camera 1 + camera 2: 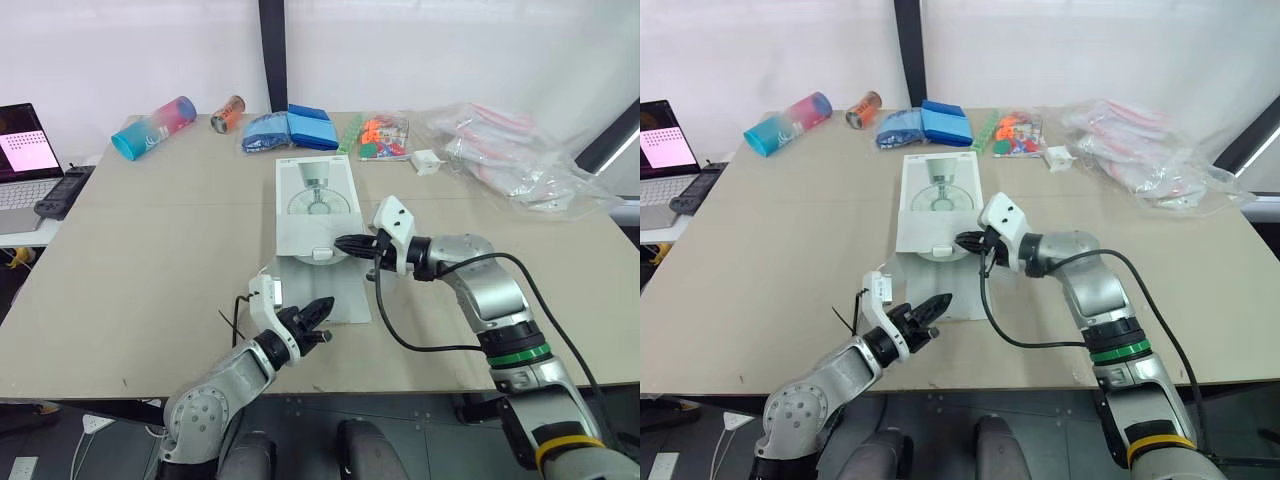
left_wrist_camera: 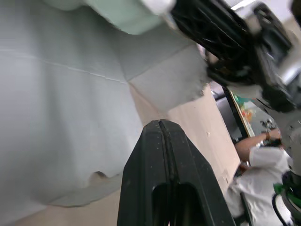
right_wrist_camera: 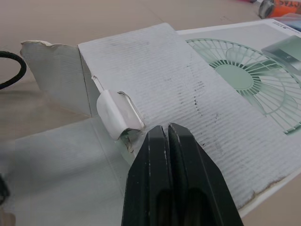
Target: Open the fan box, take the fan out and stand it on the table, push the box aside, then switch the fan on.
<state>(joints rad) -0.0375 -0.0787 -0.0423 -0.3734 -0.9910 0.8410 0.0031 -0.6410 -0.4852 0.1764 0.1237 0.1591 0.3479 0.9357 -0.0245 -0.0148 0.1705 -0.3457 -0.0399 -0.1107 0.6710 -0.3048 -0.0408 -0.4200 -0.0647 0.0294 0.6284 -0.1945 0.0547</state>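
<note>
My right gripper (image 1: 342,243), fingers pressed together on nothing, sits at the open mouth of the box (image 1: 315,200) lying flat mid-table (image 1: 150,230), my left gripper (image 1: 326,304), likewise closed and empty, over its flap (image 1: 345,295).

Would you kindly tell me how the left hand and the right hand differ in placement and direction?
The right hand is at the open end of the fan box, beside a white tab; the left hand is nearer the robot, at the near edge of the unfolded flap. The right hand points toward the robot's left; the left hand points forward and rightward. Both are shut and empty.
</note>
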